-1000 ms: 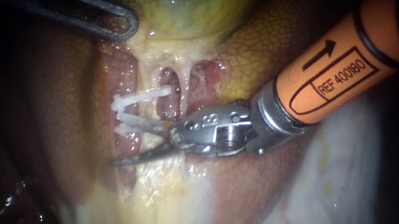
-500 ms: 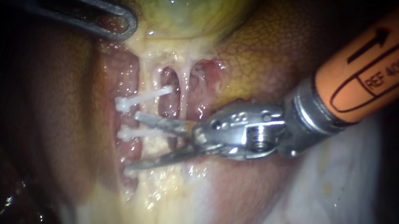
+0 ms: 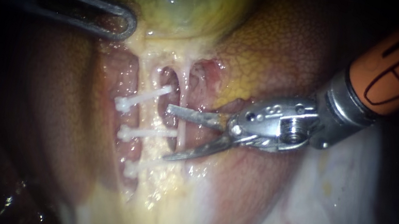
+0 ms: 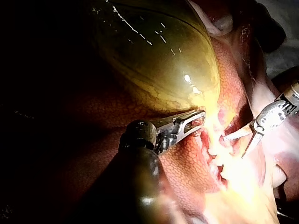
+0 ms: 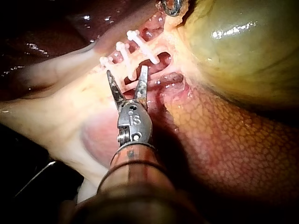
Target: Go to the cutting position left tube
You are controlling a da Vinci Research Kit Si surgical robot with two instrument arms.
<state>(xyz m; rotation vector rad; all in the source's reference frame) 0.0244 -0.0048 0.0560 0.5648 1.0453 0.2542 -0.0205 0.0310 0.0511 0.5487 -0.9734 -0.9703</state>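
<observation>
Right instrument [image 3: 168, 132]: end effector released, blades spread, gripping nothing.
Left tube [image 3: 148, 116]: just beyond my blade tips, toward the view's left, crossed by three clips [image 3: 147, 133].
Axis: tube runs down from the gallbladder [image 3: 189, 1]; my blades point across it.
Nearer arm: right; left instrument [image 3: 118, 20] well apart.

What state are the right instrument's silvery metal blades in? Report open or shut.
Open. The orange-shafted right instrument shows a wide gap between its blades, which grip nothing.

My endoscope sits close over the tissue, facing the clips [image 3: 142, 96] under the gallbladder [image 3: 184, 0]. One wrist camera looks along my left instrument [image 4: 197, 117], the other along my right instrument [image 5: 126, 71]; all share that spot.
</observation>
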